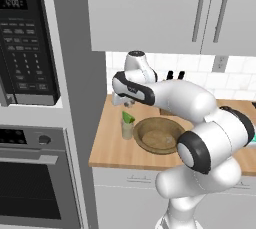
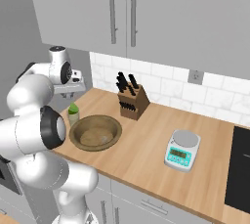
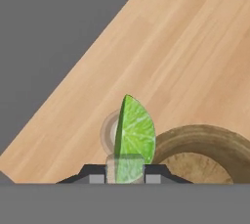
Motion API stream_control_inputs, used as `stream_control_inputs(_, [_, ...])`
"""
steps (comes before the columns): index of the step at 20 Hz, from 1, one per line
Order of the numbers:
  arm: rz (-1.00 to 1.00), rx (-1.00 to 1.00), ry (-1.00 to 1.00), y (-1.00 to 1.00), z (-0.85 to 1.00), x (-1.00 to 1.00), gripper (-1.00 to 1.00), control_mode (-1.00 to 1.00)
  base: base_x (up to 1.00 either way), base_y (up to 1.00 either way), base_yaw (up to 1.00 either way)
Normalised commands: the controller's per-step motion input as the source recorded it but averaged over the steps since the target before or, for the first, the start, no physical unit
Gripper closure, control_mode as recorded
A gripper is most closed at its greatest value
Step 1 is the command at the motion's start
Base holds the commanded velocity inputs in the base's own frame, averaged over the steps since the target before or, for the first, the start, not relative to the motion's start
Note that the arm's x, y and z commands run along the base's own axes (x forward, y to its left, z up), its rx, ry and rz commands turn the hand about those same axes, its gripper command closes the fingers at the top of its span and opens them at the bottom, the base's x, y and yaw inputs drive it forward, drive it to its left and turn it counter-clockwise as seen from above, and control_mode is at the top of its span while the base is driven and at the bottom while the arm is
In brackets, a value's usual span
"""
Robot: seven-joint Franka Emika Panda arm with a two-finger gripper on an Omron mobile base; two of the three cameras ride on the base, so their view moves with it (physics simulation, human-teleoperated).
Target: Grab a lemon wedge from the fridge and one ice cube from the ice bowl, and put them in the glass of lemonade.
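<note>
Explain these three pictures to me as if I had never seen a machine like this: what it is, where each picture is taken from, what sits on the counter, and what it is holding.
The machine is a white robot arm with dark joints, standing in a rendered kitchen. Two pictures come from cameras behind the arm, one on its left and one on its right. The third comes from a camera on the hand, looking along its end effector.

On the light wooden counter stand a wide brown wooden bowl, a small clear glass of pale liquid close beside the bowl, a wooden block of black-handled knives and a small white and teal scale.

In the hand view, the end effector is open and empty above a bright green citrus wedge, and the glass's rim appears right behind the wedge. Whether the wedge touches the liquid cannot be told.
</note>
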Motion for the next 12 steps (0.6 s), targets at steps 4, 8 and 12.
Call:
stream_control_inputs(4, [-0.06,0.0,0.02,0.05,0.0,0.06,1.0,-1.0,0.0,0.0,0.0])
stream_control_inputs(8, [-0.06,0.0,0.04,0.16,0.0,0.11,1.0,-1.0,0.0,0.0,0.0])
stream_control_inputs(12, [-0.04,0.0,0.04,0.05,0.0,0.02,1.0,-1.0,0.0,0.0,0.0])
